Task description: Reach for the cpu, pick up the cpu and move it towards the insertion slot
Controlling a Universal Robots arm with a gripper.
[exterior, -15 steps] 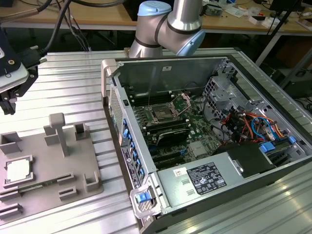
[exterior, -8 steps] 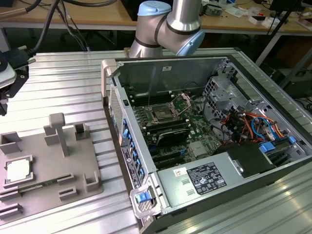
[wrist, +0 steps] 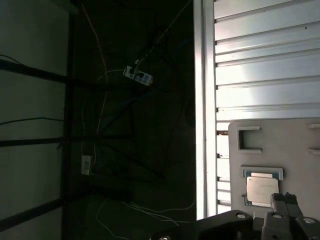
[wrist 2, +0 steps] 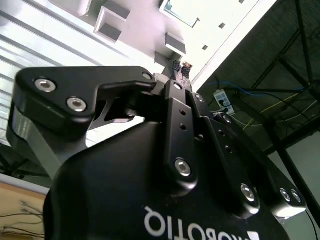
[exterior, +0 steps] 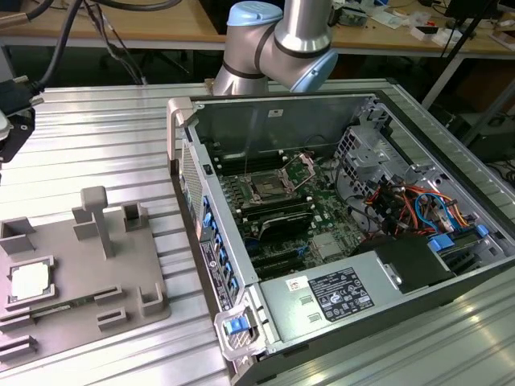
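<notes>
The cpu point(exterior: 30, 281) is a silvery square chip lying flat in a recess of the grey fixture tray point(exterior: 88, 273) at the exterior view's left. The first wrist view shows the cpu point(wrist: 261, 190) just beyond my gripper point(wrist: 284, 199), whose fingertips stand close together with nothing between them. In the second wrist view my gripper point(wrist 2: 180, 69) hangs above the tray, apart from the cpu point(wrist 2: 181, 12). The insertion slot point(exterior: 266, 190) sits on the green motherboard inside the open computer case point(exterior: 338, 104), far from my gripper.
The ribbed aluminium table point(exterior: 105, 137) carries the tray and the case. Upright grey posts point(exterior: 95, 217) stand on the tray near the cpu. The arm's base point(exterior: 273, 40) rises behind the case. Cables and a drive cage point(exterior: 378, 153) fill the case's right half.
</notes>
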